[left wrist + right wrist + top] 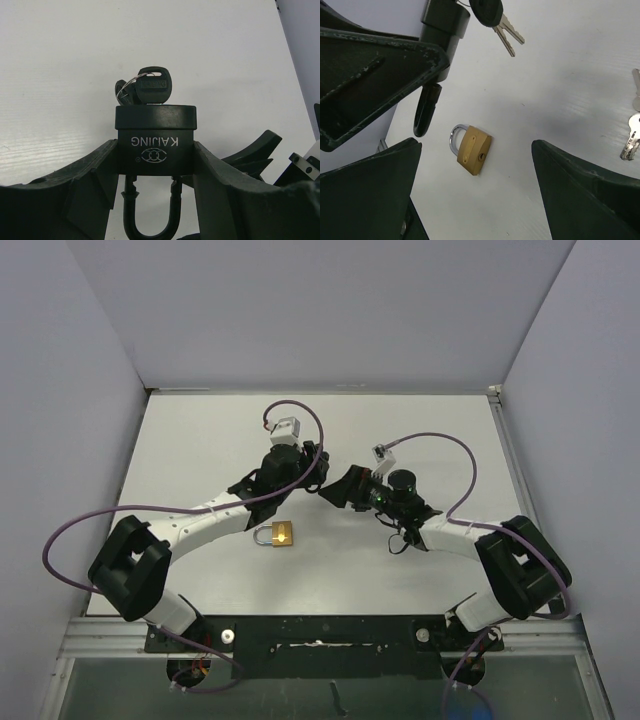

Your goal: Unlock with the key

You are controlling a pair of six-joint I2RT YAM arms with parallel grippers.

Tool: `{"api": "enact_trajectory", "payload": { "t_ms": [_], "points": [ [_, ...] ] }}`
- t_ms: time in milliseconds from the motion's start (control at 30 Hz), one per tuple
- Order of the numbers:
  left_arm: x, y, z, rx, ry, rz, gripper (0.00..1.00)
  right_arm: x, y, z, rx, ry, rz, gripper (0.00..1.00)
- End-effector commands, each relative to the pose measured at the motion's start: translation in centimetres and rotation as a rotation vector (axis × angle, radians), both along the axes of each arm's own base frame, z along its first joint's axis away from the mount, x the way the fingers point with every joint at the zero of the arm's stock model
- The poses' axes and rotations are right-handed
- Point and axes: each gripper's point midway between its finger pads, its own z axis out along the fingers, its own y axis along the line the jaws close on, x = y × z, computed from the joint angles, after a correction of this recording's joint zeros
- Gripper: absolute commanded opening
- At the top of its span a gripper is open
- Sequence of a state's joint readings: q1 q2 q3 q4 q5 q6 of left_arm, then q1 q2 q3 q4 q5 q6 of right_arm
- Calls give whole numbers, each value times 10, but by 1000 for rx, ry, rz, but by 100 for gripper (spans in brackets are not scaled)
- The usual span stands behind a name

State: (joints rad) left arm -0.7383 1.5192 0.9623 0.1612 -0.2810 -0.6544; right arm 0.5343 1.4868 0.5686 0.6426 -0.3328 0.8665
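Two robot arms: the left arm (200, 520) and right arm (450, 535) have smooth white link shells between chunky black joint housings. A thin purple cable (44, 555) loops beside each. The fingers (75, 200) are matte black wedges.

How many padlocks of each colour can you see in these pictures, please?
1 black padlock, gripped by the left hand
1 brass padlock, lying free
Total: 2 padlocks
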Motion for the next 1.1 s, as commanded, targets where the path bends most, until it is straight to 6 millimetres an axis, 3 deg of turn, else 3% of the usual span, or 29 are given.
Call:
{"api": "enact_trajectory", "payload": {
  "t_ms": [0,400,1067],
  "points": [
    [19,-15,64,-150,-143,24,0,7,12,47,100,-126,19,98],
    [10,-28,68,-226,-121,-31,0,13,17,41,115,-111,17,98],
    [-9,-19,96,-334,-137,-39,0,24,9,20,121,-61,-23,98]
  ]
}}
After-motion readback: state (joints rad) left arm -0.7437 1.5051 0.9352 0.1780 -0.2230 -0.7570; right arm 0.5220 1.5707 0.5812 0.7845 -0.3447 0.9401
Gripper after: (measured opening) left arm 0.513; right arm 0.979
